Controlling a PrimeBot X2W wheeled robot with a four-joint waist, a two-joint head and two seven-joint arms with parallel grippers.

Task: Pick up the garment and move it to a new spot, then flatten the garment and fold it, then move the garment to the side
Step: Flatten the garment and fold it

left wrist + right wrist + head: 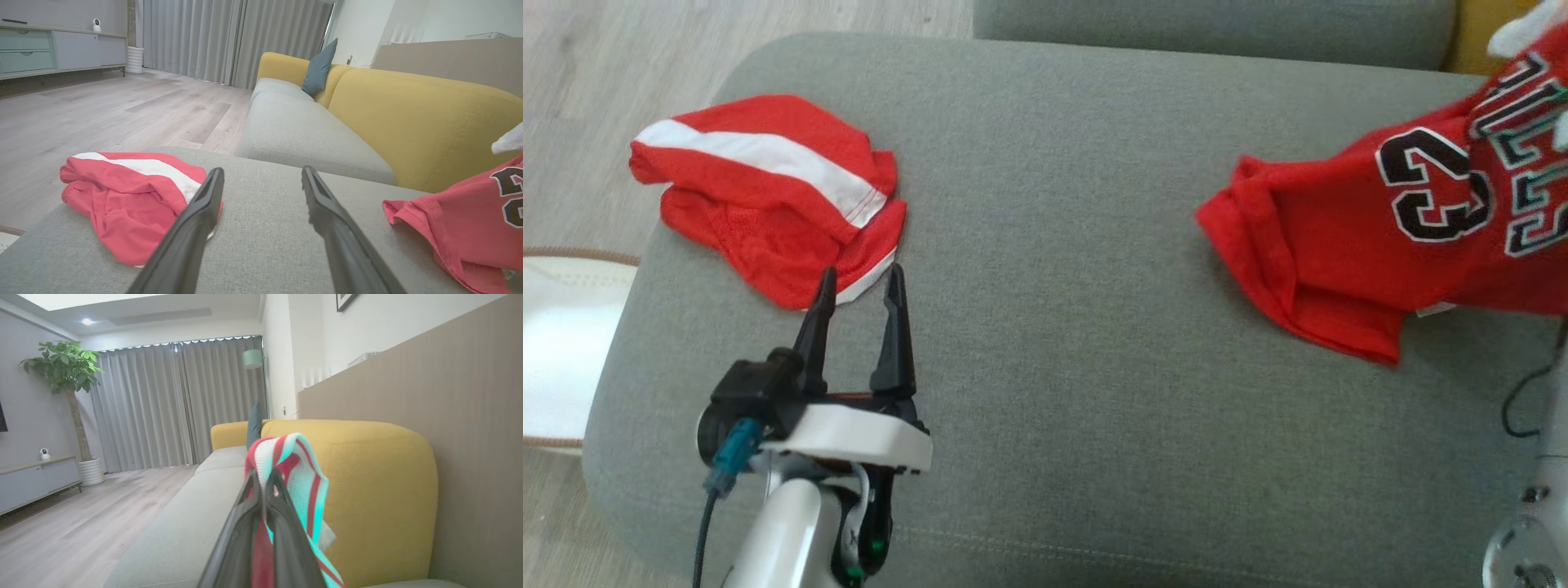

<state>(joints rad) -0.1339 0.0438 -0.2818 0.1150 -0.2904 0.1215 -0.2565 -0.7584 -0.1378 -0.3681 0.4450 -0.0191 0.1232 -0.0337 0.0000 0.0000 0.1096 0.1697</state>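
At the bottom left of the head view, the left gripper rises from its pale forearm with both dark fingers spread wide and nothing between them. Its tips reach the near edge of a pair of crumpled red shorts with a white stripe; whether they touch the cloth cannot be told. The left wrist view looks along the same gripper and shows bare grey cushion between the fingers, with the shorts at lower left.

In the right wrist view the right gripper has its fingers pressed almost together, pinching a fold of ribbed red-and-white trim. The head view shows what that trim belongs to: a red jersey with a black "23", at the right edge of the frame. Its hem lies on the grey cushion and its upper part is drawn up toward the top right corner. The left wrist view catches the jersey at lower right, well apart from the shorts.

Farther back, the wrist views show the room. There is a yellow sofa back, a teal pillow, grey curtains and, at far left, a potted tree.
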